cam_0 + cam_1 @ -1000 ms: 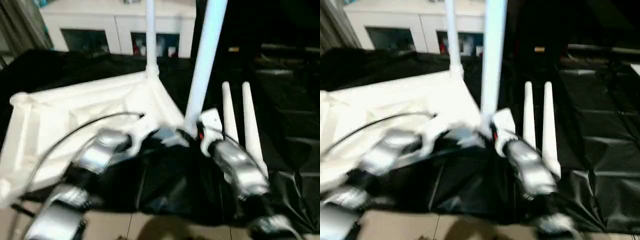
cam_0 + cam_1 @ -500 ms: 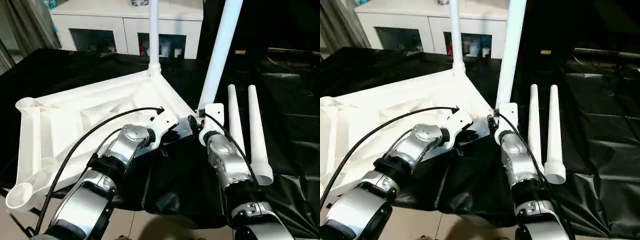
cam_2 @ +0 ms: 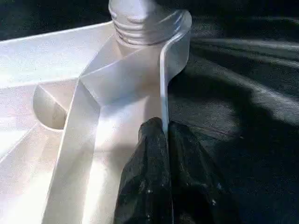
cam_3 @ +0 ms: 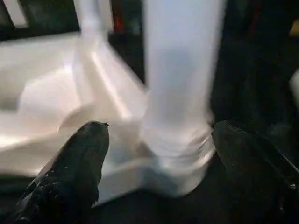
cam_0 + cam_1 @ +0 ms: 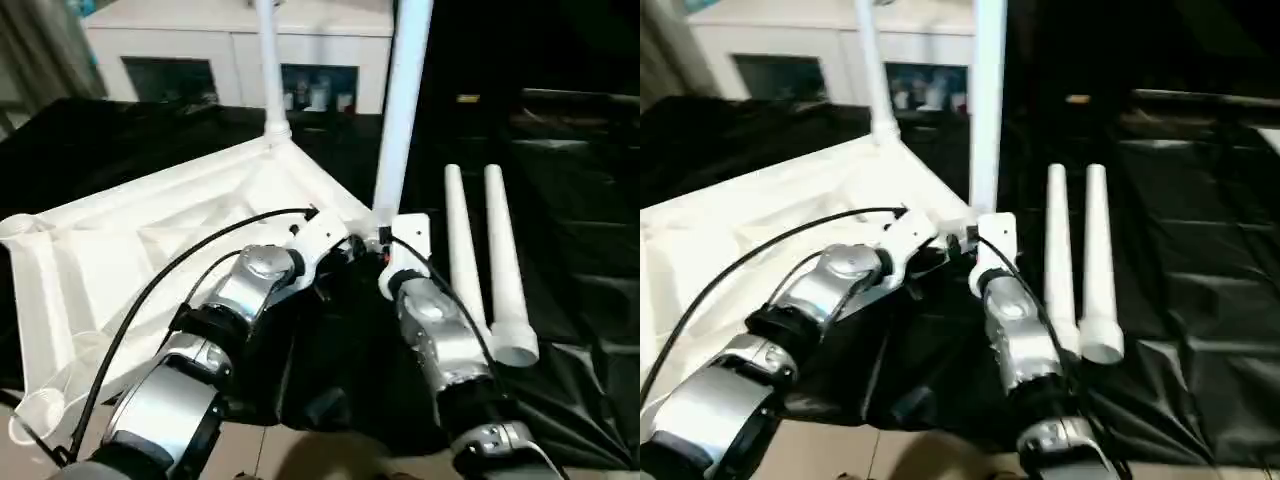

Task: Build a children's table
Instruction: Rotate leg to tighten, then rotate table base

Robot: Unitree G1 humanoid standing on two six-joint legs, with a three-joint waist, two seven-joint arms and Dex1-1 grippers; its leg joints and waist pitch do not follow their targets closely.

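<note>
Table top (image 5: 150, 250), white and upside down, lies on the black cloth (image 5: 580, 300) in front of us, with its ribs facing up. Two white legs stand up from it: one leg (image 5: 268, 70) in the far corner socket, and another leg (image 5: 400, 110) in the near corner socket by our arms. Two more loose legs (image 5: 480, 250) lie side by side on the cloth, to the right of the top. Our left gripper (image 3: 164, 135) has its two black fingers pinching the thin rim of the table top close to the near socket. Our right gripper (image 4: 159, 140) has its fingers spread wide, one on each side of the near leg and not touching it. A white cabinet (image 5: 220, 40) stands behind.
</note>
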